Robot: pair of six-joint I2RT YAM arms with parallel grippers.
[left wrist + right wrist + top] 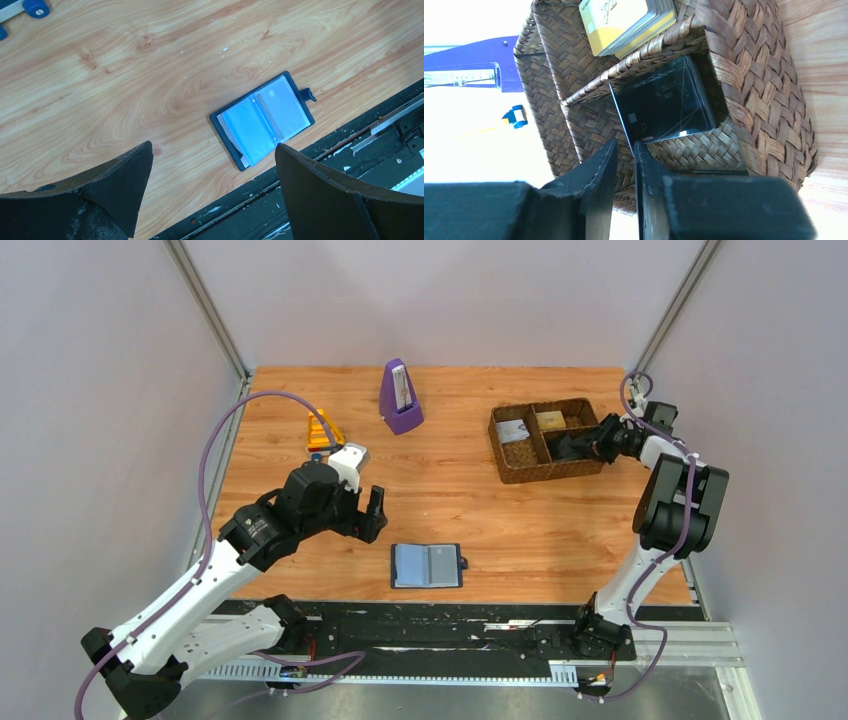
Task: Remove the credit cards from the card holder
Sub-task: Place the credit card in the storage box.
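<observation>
**Black card at the basket, wallet open at the front edge**

Your right gripper reaches into the right-hand compartment of the brown woven basket, which sits at the far right of the wooden table. A dark credit card leans in that compartment below the wicker divider. One lower corner of it runs down into the slit between the fingers. The jaws stand only a sliver apart, and you cannot tell whether they pinch that corner or are clear of it. A gold-tan card lies in the compartment next to it.

The card holder lies open and flat on the wood near the front edge, between the two arm bases, with its clasp tab pointing right. Your left gripper hangs above and to the left of it, jaws spread wide and holding nothing. It is hard to tell whether any cards are in the blue-grey sleeves. The right-hand page shows a paler panel that may be one.

Expect any card to be light, stiff and slick, and too thin to grasp while it lies flat. Take it by the edge that shows at the sleeve mouth, pads on both faces, and draw it straight along the sleeve. The holder looks light with floppy pages, so it will probably slide or lift with the card. Consider pinning its cover with the free gripper while you pull.
</observation>
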